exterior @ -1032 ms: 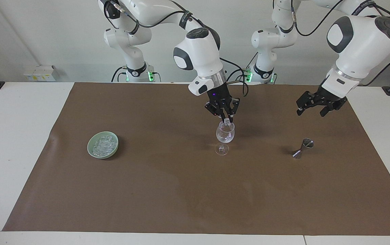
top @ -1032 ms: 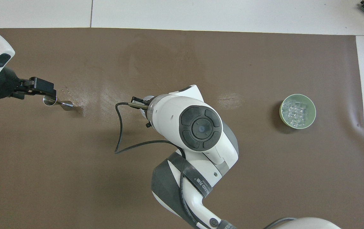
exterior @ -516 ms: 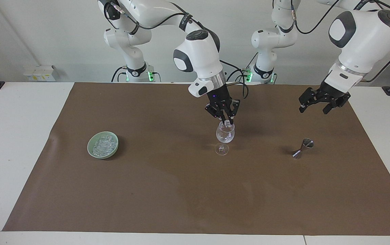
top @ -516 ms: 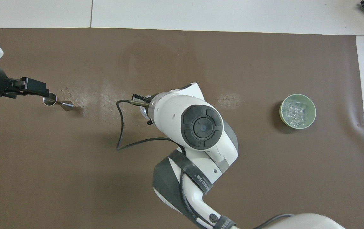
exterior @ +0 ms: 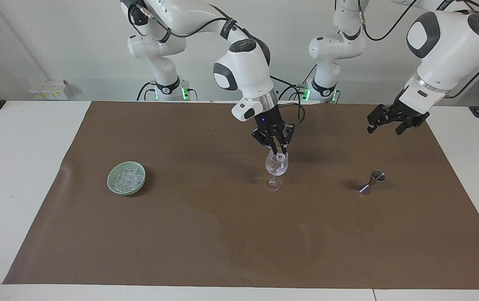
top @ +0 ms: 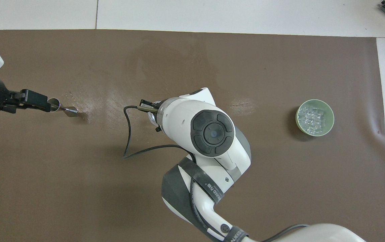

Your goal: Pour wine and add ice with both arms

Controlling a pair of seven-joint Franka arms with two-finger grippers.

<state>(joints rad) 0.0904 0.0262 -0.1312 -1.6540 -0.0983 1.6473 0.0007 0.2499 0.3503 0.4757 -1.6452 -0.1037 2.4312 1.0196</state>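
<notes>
A clear wine glass (exterior: 276,168) stands mid-mat; from overhead only a sliver of the glass (top: 151,117) shows under the right arm. My right gripper (exterior: 278,150) hangs just over its rim, fingertips slightly apart, with a whitish ice cube (exterior: 280,156) below them in the bowl's mouth. No coloured wine shows in the glass. More ice (exterior: 127,177) (top: 313,117) fills a pale green dish (exterior: 110,180) (top: 298,118) toward the right arm's end. My left gripper (exterior: 391,122) (top: 39,101) hangs open and empty, over the mat by a steel jigger (exterior: 372,182) (top: 60,108).
A brown mat (exterior: 206,234) covers most of the white table (exterior: 21,175). The right arm's elbow and a looping black cable (top: 126,141) hang over the mat's middle. Wet streaks (top: 88,104) glint on the mat between jigger and glass.
The right gripper's fingertips have parted and the ice cube it held has dropped to the glass's mouth. The left gripper has lifted and drawn back toward the robots, away from the jigger.
</notes>
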